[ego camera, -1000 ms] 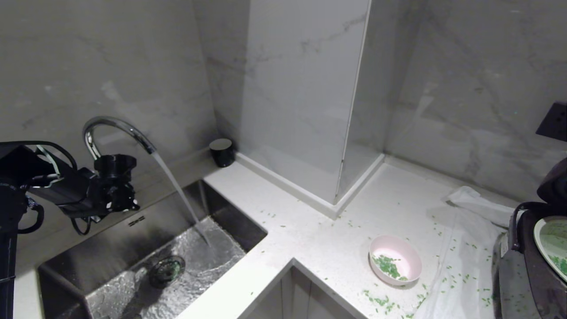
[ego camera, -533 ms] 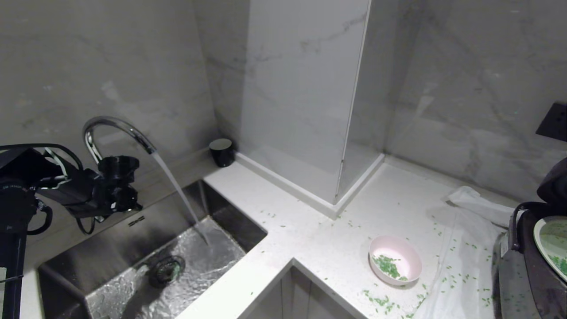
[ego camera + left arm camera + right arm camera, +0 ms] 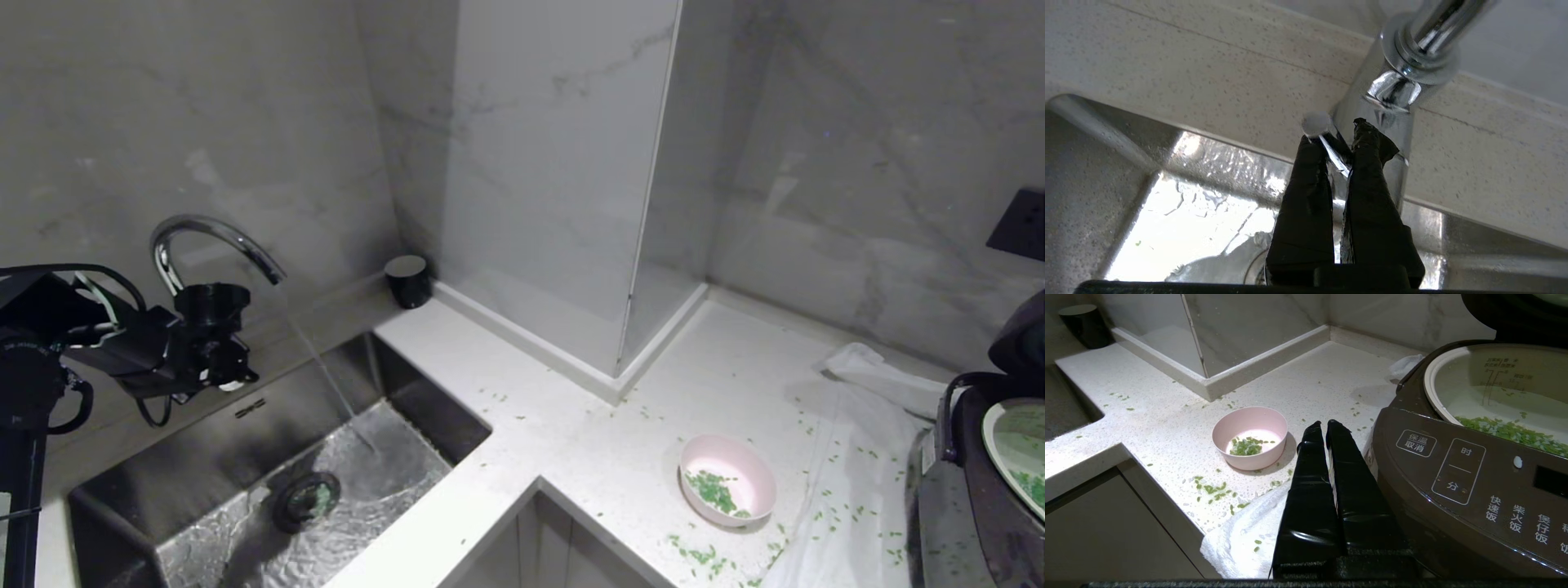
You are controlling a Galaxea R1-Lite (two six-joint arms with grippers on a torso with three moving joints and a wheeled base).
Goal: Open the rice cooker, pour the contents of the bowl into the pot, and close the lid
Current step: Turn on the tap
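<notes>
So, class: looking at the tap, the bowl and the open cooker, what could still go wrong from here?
1. The left claw is shut on the tap lever while a thin stream still runs; a slip could leave water flowing.
2. Green grains litter the counter; more may spill from the bowl.
3. The rice cooker stands open.

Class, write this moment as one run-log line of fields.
left gripper: shut on faucet lever | water stream: thin | right gripper: shut, beside rice cooker | bowl: on counter, some green grains | lid: open

Grey marble walls (image 3: 204, 122), white speckled countertop (image 3: 571, 425)
</notes>
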